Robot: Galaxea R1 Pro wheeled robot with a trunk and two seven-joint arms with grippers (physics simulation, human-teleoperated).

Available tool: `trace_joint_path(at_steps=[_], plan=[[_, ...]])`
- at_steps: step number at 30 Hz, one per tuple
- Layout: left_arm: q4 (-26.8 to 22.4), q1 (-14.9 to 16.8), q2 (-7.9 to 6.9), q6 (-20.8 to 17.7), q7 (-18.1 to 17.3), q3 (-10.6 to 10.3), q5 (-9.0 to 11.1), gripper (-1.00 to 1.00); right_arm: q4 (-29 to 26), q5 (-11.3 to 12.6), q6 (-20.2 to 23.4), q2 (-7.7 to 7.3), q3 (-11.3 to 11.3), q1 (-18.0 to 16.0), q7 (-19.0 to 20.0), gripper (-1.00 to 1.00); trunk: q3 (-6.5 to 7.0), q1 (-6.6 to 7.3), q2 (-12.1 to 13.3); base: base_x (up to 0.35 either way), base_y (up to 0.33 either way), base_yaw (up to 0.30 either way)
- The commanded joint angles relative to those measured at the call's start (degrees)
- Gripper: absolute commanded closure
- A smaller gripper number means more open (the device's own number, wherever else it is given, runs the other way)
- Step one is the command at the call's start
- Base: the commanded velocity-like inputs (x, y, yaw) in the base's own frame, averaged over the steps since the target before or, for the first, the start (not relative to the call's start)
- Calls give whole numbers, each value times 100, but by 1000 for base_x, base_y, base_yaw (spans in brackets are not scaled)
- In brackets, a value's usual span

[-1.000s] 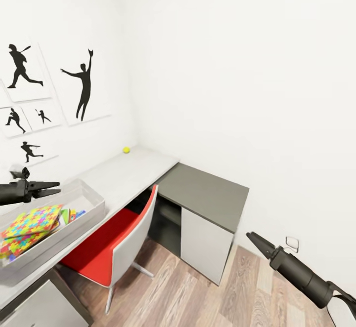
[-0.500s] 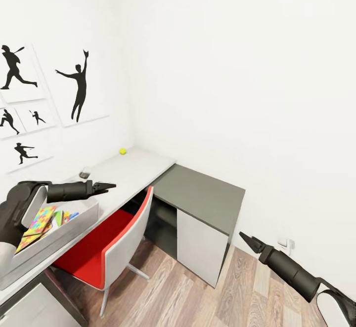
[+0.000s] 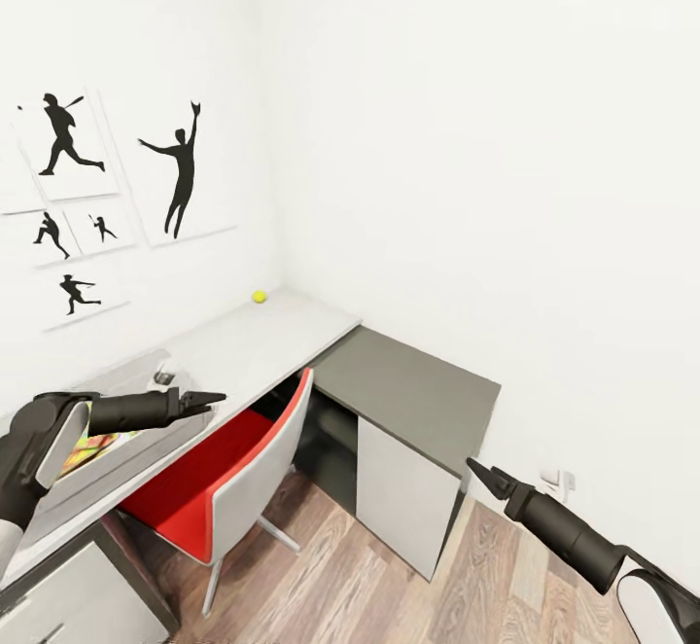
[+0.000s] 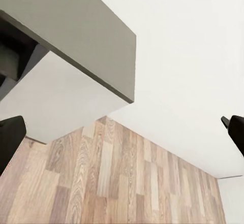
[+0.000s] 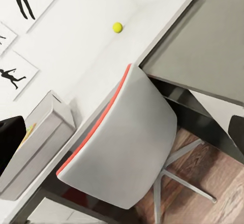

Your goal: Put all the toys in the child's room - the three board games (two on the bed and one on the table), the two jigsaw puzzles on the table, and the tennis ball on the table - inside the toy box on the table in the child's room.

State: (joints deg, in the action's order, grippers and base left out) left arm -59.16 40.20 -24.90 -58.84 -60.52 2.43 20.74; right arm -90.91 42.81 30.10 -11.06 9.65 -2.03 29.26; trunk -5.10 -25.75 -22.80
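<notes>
The tennis ball (image 3: 259, 297) (image 5: 117, 27) lies at the far corner of the pale table (image 3: 253, 342) by the wall. The grey toy box (image 3: 124, 451) (image 5: 43, 132) stands on the table at the near left, with a colourful jigsaw puzzle (image 3: 92, 447) inside, mostly hidden by my left arm. My left gripper (image 3: 209, 398) (image 4: 122, 132) is open and empty, just past the box's right end over the table's front edge. My right gripper (image 3: 483, 477) (image 5: 122, 132) is open and empty, low over the floor at the right. No board games or bed are in view.
A red chair (image 3: 224, 488) (image 5: 127, 148) with a grey back is tucked under the table. A lower dark grey shelf unit (image 3: 408, 391) (image 4: 76, 26) adjoins the table's right end. Silhouette pictures (image 3: 180, 172) hang on the left wall. Wood floor (image 3: 389, 586) lies in front of the shelf unit.
The head view has shifted. My left arm has reached rightward from above the toy box to beyond its right end. The right gripper has stayed low at the right.
</notes>
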Motion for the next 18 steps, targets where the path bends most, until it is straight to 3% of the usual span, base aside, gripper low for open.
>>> trace_joint_path(at_steps=[1, 7, 18], plan=[[2, 3, 0, -23, -21, 21, -9, -100, -2, 44, 48, 2, 7, -4, 0, -100, -11, -4, -12, 6, -12, 273], [1, -10, 30, -23, -21, 77, -9, -100, -2, 44, 47, -14, 5, -1, 17, -100, -8, -4, -12, 10, -145, 95], [-8, -12, 38, -22, -27, 71, 0, -100, 1, 44, 35, -22, 3, 0, 41, -100, -8, -4, -12, 41, -56, 4]])
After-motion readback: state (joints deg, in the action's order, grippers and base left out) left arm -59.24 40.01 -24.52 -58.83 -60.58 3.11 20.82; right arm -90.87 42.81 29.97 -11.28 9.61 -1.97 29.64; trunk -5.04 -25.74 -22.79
